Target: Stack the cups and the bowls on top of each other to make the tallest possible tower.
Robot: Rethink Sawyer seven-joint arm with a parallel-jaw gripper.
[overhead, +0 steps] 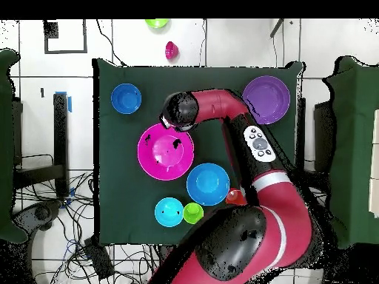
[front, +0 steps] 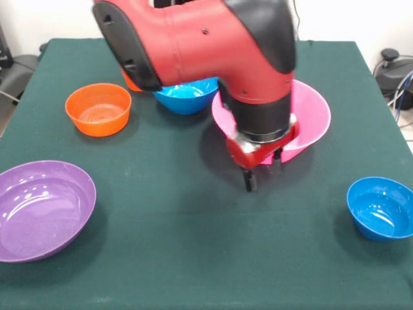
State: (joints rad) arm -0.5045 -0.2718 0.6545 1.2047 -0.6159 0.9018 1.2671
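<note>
My gripper: at pink bowl's near rim, low over table; open.
Purple bowl: apart.

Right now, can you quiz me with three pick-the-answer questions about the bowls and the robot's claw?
1. Where is the claw?
A. over the orange bowl
B. at the near rim of the pink bowl
C. off the table

2. In the front view, what colour is the bowl in the near left corner?
A. red
B. purple
C. yellow

3. How does the small blue bowl at the right sit?
A. upside down
B. upright and empty
C. stacked in another bowl

Answers:
1. B, because the arm comes down with the claw just in front of the pink bowl.
2. B, because the wide shallow bowl there is a purple bowl.
3. B, because its open side faces up, nothing is inside, and it stands alone.
</note>
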